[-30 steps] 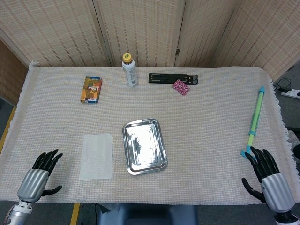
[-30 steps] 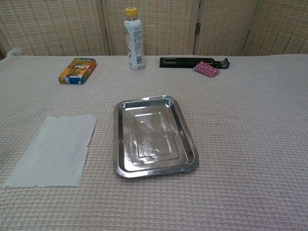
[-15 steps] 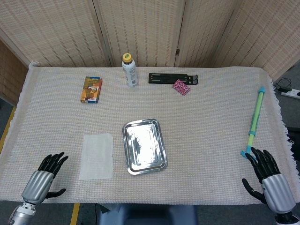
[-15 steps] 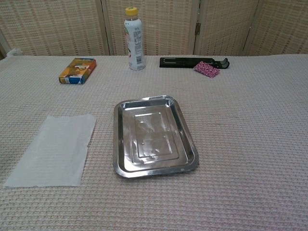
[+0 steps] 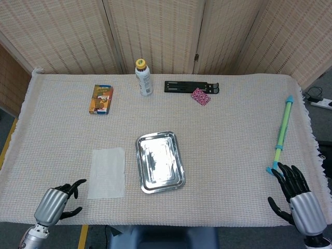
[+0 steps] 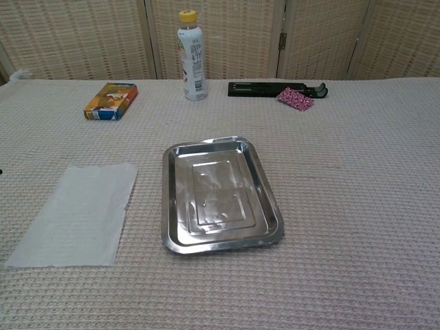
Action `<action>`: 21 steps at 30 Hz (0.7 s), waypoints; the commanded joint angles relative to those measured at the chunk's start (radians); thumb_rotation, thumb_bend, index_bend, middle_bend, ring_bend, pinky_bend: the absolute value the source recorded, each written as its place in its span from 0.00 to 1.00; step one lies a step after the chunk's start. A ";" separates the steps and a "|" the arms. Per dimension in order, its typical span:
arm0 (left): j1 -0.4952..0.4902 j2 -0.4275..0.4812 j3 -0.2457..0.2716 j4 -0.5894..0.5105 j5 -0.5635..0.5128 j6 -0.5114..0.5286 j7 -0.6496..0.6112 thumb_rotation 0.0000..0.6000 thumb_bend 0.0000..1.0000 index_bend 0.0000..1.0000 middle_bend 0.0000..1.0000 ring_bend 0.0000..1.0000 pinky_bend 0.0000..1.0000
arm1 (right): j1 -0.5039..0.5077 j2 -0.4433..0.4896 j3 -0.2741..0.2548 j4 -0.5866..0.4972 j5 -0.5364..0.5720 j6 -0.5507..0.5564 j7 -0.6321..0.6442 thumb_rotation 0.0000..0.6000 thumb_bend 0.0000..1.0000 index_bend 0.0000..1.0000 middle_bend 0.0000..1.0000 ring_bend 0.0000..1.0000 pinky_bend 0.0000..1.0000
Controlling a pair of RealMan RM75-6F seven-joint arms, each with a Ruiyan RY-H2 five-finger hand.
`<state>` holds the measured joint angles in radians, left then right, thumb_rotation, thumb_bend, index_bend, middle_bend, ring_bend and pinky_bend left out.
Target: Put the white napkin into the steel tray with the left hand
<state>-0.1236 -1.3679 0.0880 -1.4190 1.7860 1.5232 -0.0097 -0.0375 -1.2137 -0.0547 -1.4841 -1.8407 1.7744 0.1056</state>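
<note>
The white napkin lies flat on the tablecloth, just left of the steel tray, which holds nothing. My left hand hovers at the table's near-left edge, below and left of the napkin, fingers partly closed toward it, holding nothing. My right hand sits open at the near-right edge, far from both. Neither hand shows clearly in the chest view.
At the back stand a yellow-capped bottle, an orange box, a black bar and a pink patterned pouch. A green-blue stick lies along the right edge.
My left hand has shifted right and slightly nearer the table edge, closing in on the napkin's lower-left corner. The right hand, napkin and tray have not moved.
</note>
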 commanded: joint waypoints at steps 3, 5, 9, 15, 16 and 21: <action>-0.012 -0.076 -0.002 0.102 0.029 0.035 -0.091 1.00 0.15 0.39 1.00 1.00 1.00 | 0.002 -0.001 0.002 0.000 0.003 -0.004 -0.001 1.00 0.41 0.00 0.00 0.00 0.00; -0.015 -0.090 0.012 0.113 0.033 0.022 -0.099 1.00 0.15 0.38 1.00 1.00 1.00 | 0.003 -0.001 0.002 -0.001 0.006 -0.007 -0.002 1.00 0.41 0.00 0.00 0.00 0.00; -0.020 -0.133 0.037 0.142 0.046 0.002 -0.113 1.00 0.15 0.40 1.00 1.00 1.00 | 0.003 -0.004 0.003 0.002 0.007 -0.009 -0.006 1.00 0.41 0.00 0.00 0.00 0.00; -0.030 -0.192 0.043 0.199 0.045 -0.020 -0.109 1.00 0.20 0.43 1.00 1.00 1.00 | 0.004 -0.006 0.004 0.001 0.010 -0.013 -0.009 1.00 0.41 0.00 0.00 0.00 0.00; -0.033 -0.197 0.040 0.206 0.042 -0.021 -0.112 1.00 0.21 0.44 1.00 1.00 1.00 | 0.004 -0.006 0.004 0.002 0.010 -0.012 -0.009 1.00 0.41 0.00 0.00 0.00 0.00; -0.044 -0.217 0.026 0.235 0.020 -0.033 -0.107 1.00 0.24 0.46 1.00 1.00 1.00 | 0.007 -0.009 0.009 0.003 0.020 -0.020 -0.008 1.00 0.41 0.00 0.00 0.00 0.00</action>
<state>-0.1647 -1.5810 0.1175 -1.1883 1.8103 1.4943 -0.1204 -0.0311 -1.2220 -0.0467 -1.4810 -1.8223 1.7566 0.0975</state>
